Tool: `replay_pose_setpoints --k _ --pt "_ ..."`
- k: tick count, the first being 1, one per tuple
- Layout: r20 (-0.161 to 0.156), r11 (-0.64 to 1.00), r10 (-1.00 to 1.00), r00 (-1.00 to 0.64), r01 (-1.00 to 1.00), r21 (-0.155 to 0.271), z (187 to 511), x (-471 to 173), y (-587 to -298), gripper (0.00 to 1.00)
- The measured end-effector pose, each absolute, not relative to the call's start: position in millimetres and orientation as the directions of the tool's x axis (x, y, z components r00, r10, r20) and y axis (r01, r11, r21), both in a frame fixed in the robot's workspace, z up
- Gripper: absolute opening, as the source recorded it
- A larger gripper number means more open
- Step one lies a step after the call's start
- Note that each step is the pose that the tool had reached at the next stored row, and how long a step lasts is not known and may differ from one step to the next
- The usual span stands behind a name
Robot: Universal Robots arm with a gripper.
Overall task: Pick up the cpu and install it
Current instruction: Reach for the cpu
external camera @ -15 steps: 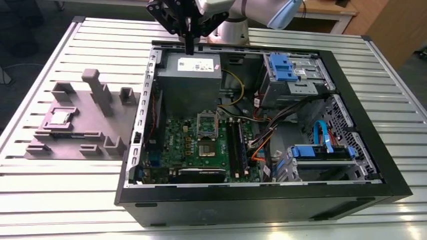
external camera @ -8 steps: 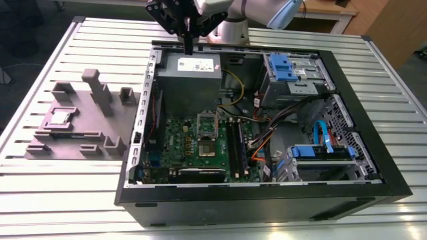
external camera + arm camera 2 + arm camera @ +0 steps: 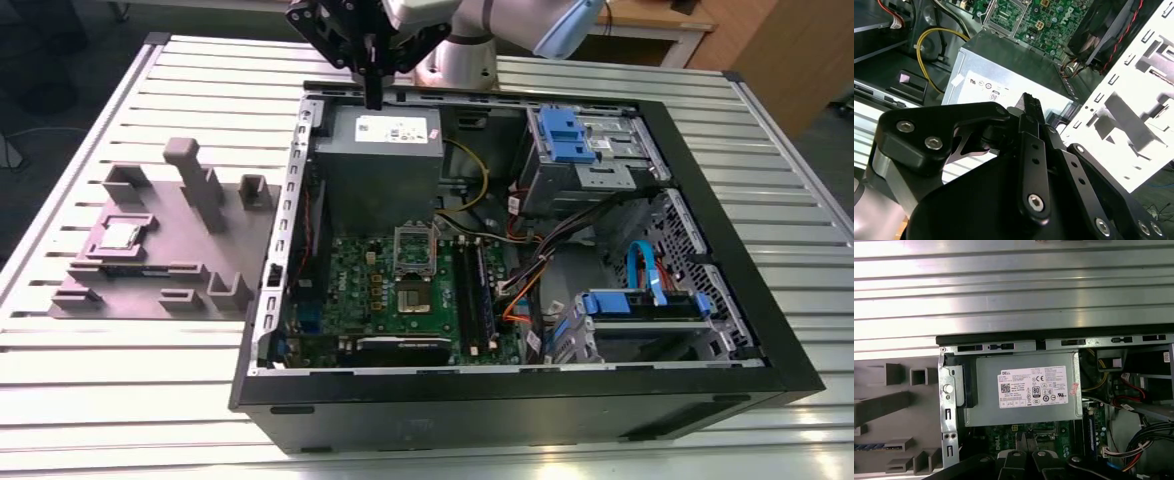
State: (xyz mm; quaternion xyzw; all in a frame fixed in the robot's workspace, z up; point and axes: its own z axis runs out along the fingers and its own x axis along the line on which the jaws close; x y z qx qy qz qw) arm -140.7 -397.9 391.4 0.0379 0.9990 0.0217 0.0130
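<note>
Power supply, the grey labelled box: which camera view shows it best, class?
The first wrist view: the power supply faces the camera squarely, label and whole face visible. The exterior view shows it slanted inside the case; in the second wrist view the gripper covers part.

cpu [image 3: 120,235] | silvery square | flat | in grey holder recess

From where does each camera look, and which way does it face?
Exterior view: off the arm, high, looking down on the open computer case, with the cpu in its grey holder beside it; arm and end effector show.
First wrist view: on the arm, looking down on the power supply; the end effector shows.
Second wrist view: on the arm, behind the end effector, facing the power supply and motherboard.
Shared: all three show the power supply and end effector.
</note>
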Motion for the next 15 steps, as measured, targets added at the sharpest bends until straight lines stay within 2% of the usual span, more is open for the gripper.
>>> replay_pose_setpoints --k 15 --pt "-0.024 0.996 0.076 -0.997 0.075 0.044 391.0 -151.8 -397.9 0.10"
